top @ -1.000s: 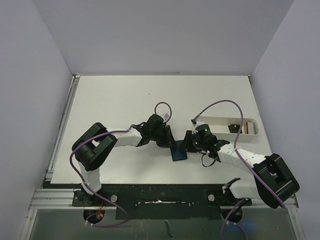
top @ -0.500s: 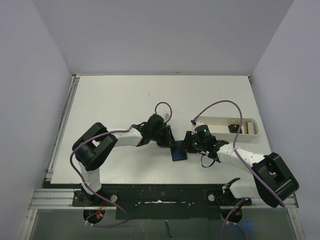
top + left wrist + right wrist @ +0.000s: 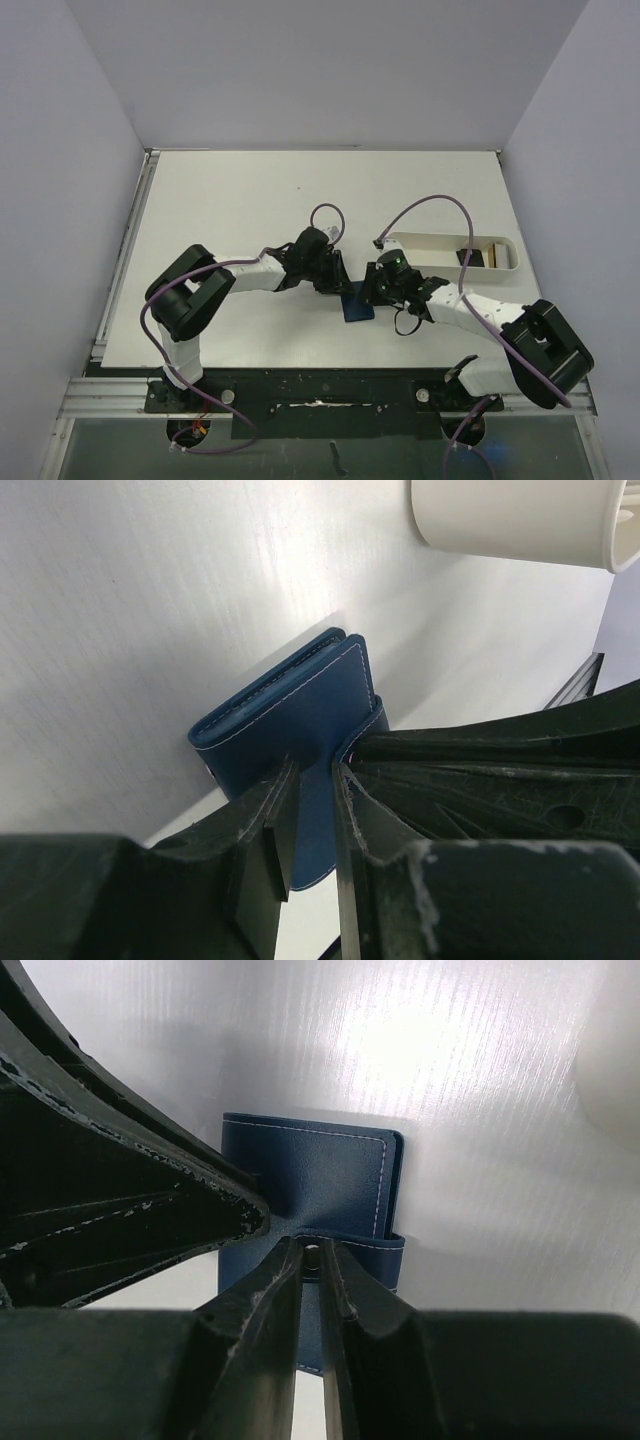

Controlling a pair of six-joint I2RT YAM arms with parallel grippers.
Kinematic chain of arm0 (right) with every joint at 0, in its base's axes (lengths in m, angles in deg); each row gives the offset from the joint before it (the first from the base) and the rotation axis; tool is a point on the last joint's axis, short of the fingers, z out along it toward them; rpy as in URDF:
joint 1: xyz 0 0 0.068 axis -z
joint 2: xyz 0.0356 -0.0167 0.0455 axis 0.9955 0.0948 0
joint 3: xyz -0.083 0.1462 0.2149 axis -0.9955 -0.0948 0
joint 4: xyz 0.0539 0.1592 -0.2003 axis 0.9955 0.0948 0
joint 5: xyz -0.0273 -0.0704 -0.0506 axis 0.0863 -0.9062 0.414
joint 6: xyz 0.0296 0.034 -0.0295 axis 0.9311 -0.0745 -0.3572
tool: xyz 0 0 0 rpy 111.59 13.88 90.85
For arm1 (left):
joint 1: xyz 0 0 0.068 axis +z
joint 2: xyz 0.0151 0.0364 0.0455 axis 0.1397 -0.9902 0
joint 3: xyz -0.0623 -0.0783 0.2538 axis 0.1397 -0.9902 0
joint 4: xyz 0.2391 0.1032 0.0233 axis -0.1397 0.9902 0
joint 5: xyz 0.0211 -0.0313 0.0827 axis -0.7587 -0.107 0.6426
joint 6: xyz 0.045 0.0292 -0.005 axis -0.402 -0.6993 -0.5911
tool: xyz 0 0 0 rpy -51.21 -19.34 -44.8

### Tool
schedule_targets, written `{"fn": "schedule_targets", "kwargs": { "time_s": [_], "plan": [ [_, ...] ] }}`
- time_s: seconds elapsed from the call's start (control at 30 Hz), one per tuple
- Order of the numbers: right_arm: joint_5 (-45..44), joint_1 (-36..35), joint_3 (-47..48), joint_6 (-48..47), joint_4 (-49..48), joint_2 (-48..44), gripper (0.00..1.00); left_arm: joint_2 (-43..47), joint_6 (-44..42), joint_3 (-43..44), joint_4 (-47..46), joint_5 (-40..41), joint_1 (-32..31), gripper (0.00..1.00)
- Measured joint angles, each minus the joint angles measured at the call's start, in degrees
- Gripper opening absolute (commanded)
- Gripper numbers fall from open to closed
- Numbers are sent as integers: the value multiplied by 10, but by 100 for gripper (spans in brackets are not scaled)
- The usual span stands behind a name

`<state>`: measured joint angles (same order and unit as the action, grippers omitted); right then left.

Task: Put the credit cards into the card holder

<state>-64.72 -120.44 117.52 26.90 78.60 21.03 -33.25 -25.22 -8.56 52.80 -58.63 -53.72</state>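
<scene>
The navy blue card holder (image 3: 356, 308) lies folded on the white table between my two grippers. My left gripper (image 3: 343, 286) is slightly open on top of it; in the left wrist view the jaws (image 3: 312, 772) rest a little apart on the blue leather of the card holder (image 3: 285, 715). My right gripper (image 3: 369, 292) is shut on its strap flap; in the right wrist view the jaws (image 3: 313, 1252) close around the snap of the card holder (image 3: 320, 1170). The credit cards, one dark (image 3: 466, 257) and one tan (image 3: 491, 255), lie in the white tray.
The long white oblong tray (image 3: 430, 243) stands just behind and right of the right gripper; its rounded end shows in the left wrist view (image 3: 520, 520). A purple cable (image 3: 430, 205) arcs over the tray. The table's near edge runs just below the card holder.
The right wrist has turned slightly, and its cable has swung with it. The left arm and the card holder have stayed put.
</scene>
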Motion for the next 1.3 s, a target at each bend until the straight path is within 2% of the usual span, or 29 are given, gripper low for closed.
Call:
{"fn": "schedule_targets", "kwargs": {
  "time_s": [0.37,0.67,1.03,1.3],
  "plan": [
    [-97,-57,12,10,19,9,11,-2,0,2,3,-2,0,20],
    [-134,-76,9,35,19,11,6,-5,1,6,6,-3,0,20],
    [-219,-124,-5,75,1,14,0,-9,11,9,4,-7,1,22],
    [-257,-146,-5,93,8,14,0,-8,21,9,4,-6,2,22]
  ]
}}
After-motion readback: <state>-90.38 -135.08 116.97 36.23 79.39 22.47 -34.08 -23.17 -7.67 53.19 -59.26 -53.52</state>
